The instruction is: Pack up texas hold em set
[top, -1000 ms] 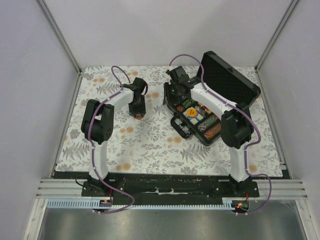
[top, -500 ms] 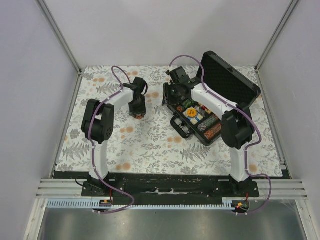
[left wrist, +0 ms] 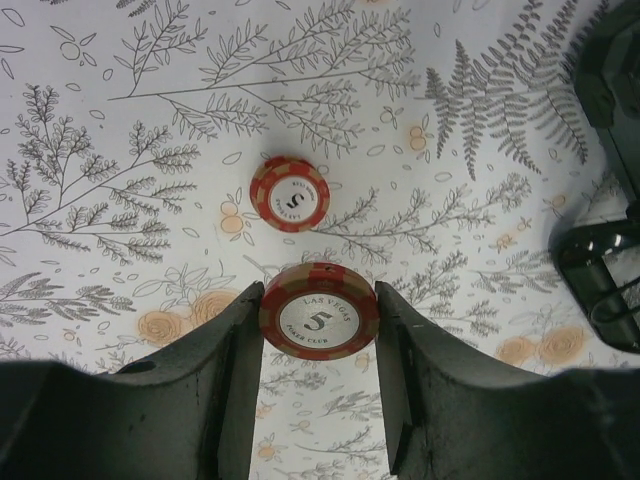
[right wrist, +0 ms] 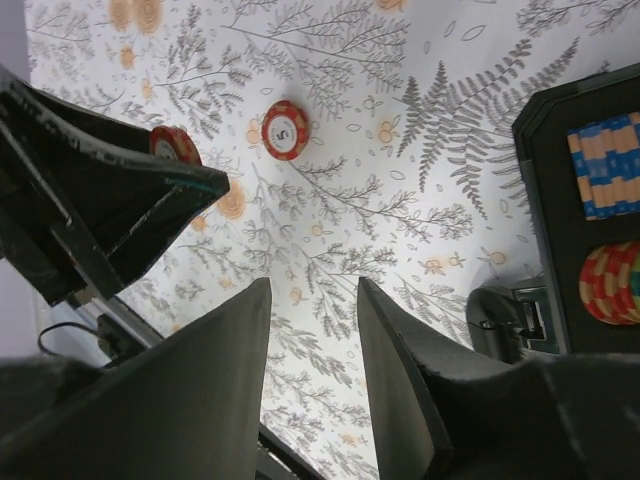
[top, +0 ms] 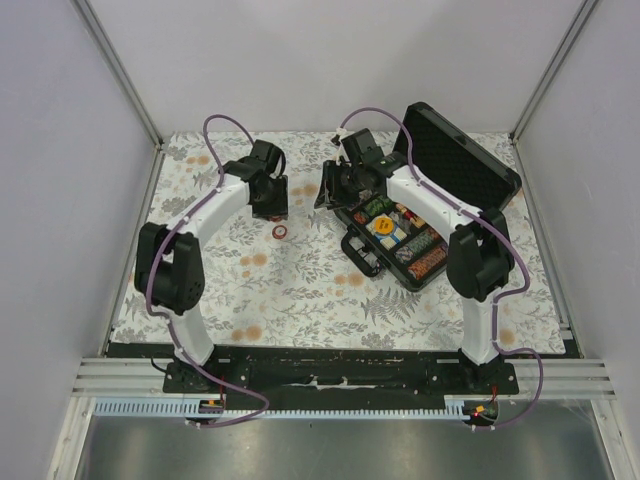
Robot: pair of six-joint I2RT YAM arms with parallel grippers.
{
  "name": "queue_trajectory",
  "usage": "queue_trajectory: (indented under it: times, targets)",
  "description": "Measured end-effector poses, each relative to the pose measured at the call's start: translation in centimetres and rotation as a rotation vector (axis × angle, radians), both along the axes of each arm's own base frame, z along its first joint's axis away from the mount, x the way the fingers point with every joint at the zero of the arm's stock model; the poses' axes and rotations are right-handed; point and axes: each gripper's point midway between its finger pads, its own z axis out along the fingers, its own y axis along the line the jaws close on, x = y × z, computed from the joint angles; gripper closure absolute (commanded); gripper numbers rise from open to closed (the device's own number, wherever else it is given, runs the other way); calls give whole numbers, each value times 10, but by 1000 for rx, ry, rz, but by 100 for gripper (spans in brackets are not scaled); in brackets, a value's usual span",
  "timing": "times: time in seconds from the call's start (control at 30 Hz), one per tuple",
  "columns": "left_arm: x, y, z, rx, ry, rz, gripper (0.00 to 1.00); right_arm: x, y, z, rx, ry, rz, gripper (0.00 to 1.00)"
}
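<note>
My left gripper [left wrist: 320, 296] is shut on a reddish "5" chip [left wrist: 320, 318], held by its edges above the cloth. A second reddish chip [left wrist: 290, 194] lies flat on the floral cloth just beyond it, also in the top view as the loose chip [top: 280, 232]. The black case [top: 362, 255] stands open at the right, holding multicoloured chip rows [right wrist: 605, 165], with its lid [top: 462, 158] raised. My right gripper [right wrist: 312, 290] hovers open and empty over the cloth left of the case, facing the left gripper [right wrist: 175, 145].
The floral cloth [top: 300, 290] covers the table. The two grippers are close together near the case's left corner [left wrist: 600, 262]. Grey walls and metal frame posts [top: 120, 75] enclose the back and sides.
The left gripper has risen with one chip, uncovering a second chip on the cloth. The right gripper shifted slightly left and its jaws widened a little.
</note>
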Motion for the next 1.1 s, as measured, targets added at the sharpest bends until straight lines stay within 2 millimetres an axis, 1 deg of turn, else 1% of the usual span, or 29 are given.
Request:
queue_trajectory:
  times: [0.13, 0.2, 0.3, 0.4, 0.5, 0.6, 0.7, 0.8, 0.97, 1.1]
  targets:
    - [-14, 0, 14, 3, -35, -80, 98, -6, 5, 6, 64, 54, 11, 45]
    - [-22, -4, 19, 2, -49, -131, 98, -7, 5, 10, 102, 85, 13, 39]
    - [-32, -12, 27, -6, -73, -212, 98, -9, 7, 23, 157, 114, 27, 36]
    - [-41, -24, 35, -9, -101, -301, 98, -11, 13, 42, 225, 131, 68, 36]
    - [-49, -40, 42, -18, -139, -395, 98, -18, 21, 56, 289, 153, 127, 36]
    - [-58, -49, 49, -26, -167, -462, 98, -28, 26, 52, 320, 213, 172, 37]
    - [-59, -56, 54, -31, -194, -506, 98, -38, 29, 44, 338, 278, 202, 37]
    - [-60, -58, 58, -36, -212, -538, 98, -46, 28, 40, 346, 320, 217, 37]
    - [-64, -60, 61, -36, -219, -584, 98, -53, 29, 46, 385, 347, 255, 38]
    - [-68, -61, 59, -30, -211, -613, 98, -57, 30, 49, 415, 369, 286, 41]
